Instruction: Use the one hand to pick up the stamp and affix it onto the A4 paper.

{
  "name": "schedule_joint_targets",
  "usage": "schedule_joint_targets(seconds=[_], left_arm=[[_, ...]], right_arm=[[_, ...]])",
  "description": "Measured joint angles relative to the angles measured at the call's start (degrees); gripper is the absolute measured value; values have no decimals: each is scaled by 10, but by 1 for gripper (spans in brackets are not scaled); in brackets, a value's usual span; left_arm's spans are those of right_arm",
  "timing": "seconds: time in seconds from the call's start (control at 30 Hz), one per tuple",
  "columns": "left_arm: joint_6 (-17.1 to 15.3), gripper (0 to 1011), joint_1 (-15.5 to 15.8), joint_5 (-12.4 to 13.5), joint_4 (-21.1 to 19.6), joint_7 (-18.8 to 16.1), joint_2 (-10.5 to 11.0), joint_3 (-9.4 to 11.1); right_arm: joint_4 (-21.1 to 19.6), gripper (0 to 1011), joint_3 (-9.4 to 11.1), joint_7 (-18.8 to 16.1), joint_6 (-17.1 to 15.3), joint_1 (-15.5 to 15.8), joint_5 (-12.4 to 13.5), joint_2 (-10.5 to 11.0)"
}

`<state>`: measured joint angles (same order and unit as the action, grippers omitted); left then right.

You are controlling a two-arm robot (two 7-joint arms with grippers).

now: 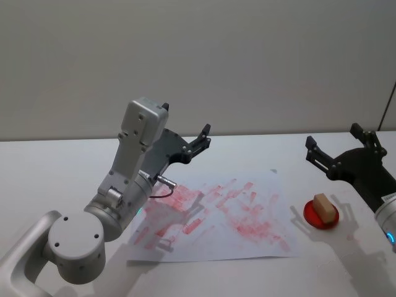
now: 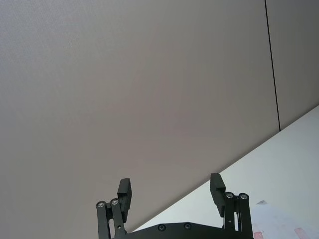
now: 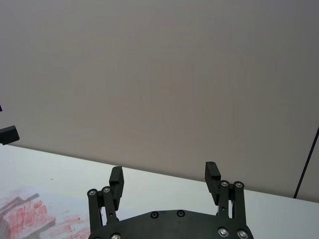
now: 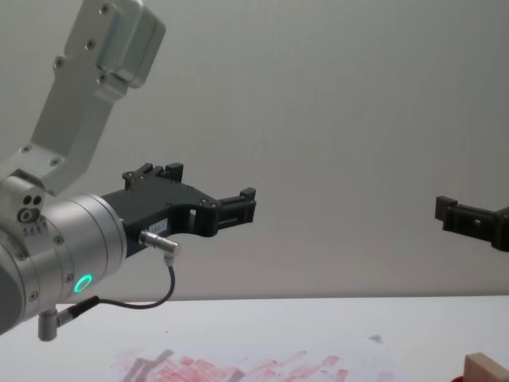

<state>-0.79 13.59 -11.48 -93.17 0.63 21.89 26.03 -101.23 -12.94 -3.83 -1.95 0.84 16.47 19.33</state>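
Right gripper (image 1: pixel 333 139): was raised above the right side of the table (image 1: pixel 62 161), its jaws spread wide, gripping nothing and touching nothing.
Left gripper (image 1: pixel 203 139): was raised over the far left part of the A4 paper (image 1: pixel 247 216), jaws likewise wide apart and empty.
Stamp (image 1: pixel 323 206): stood on a small round red pad (image 1: pixel 311 221) on the table, just off the paper's right edge, with nothing touching it.
Stamp and right gripper: the stamp lay below the gripper and nearer the robot than its fingertips; the chest view showed the gripper high above it, well apart.
A4 paper: lay flat on the white table, crowded with red prints.
Hidden or cut off: the chest view's lower right corner cropped the stamp, and its right edge cropped the right gripper behind the fingers. In the head view the left arm covered part of the paper's left edge. The stamp's underside could not be seen.
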Motion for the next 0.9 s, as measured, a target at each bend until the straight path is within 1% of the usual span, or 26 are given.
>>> schedule_joint_targets(seconds=[0.9], left_arm=[[0, 1001, 0, 0, 0, 0, 0, 0]], right_arm=[[0, 1001, 0, 0, 0, 0, 0, 0]])
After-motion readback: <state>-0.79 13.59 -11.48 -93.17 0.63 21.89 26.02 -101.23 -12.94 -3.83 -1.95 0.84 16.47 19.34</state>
